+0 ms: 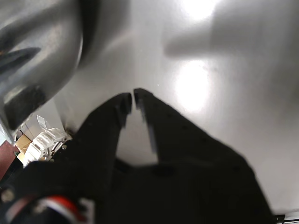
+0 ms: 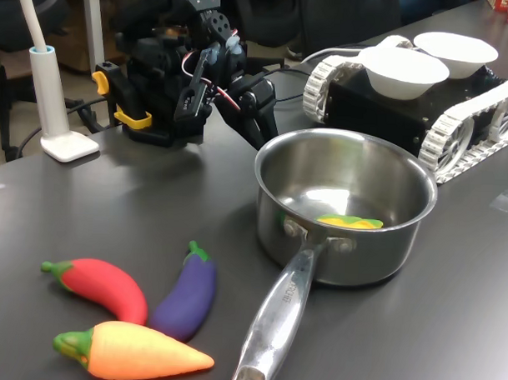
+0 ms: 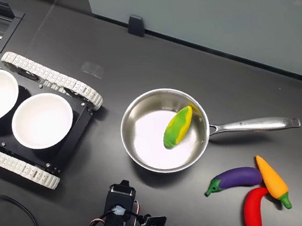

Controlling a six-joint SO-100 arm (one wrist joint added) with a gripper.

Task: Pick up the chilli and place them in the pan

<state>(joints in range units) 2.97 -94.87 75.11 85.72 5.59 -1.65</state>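
The pan (image 2: 345,206) is polished steel, mirror-bright inside, with a brushed metal handle. The chilli (image 2: 100,286) looks smooth, matt and rubbery. The tabletop (image 2: 111,210) is dark with a soft sheen. The end effector (image 1: 134,100) is matt black plastic.

The first exterior view looks low across the table, the second straight down; both share the pan (image 2: 343,206) (image 3: 145,149).

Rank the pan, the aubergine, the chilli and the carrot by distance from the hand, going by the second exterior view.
From the hand, low in the second exterior view:
1. The pan, just above it.
2. The aubergine, to the second exterior view's right.
3. The chilli, farther right.
4. The carrot, farthest right, narrowly beyond the chilli.
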